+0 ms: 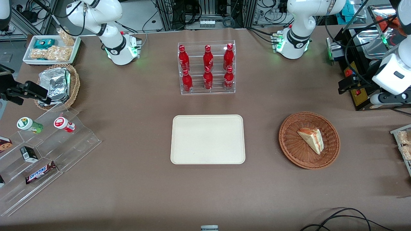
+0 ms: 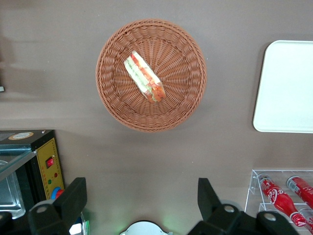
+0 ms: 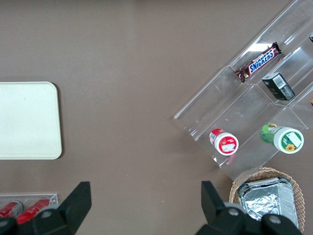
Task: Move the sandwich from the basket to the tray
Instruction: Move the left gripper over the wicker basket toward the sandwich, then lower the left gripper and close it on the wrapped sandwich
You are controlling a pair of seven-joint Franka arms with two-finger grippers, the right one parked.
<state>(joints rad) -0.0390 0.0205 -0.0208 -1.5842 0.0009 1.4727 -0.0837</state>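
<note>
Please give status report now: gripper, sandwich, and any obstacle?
Gripper open, holding nothing, high above table, clear of basket. Sandwich lying in basket, untouched. Tray bare, beside basket. Nothing between them.

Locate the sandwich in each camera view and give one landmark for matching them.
Front view: the sandwich lies in the reddish-brown wicker basket, toward the working arm's end.
Left wrist view: sandwich in the same basket, with the open gripper held apart from it.
Right wrist view: not visible.
Shared landmark: the cream tray.
</note>
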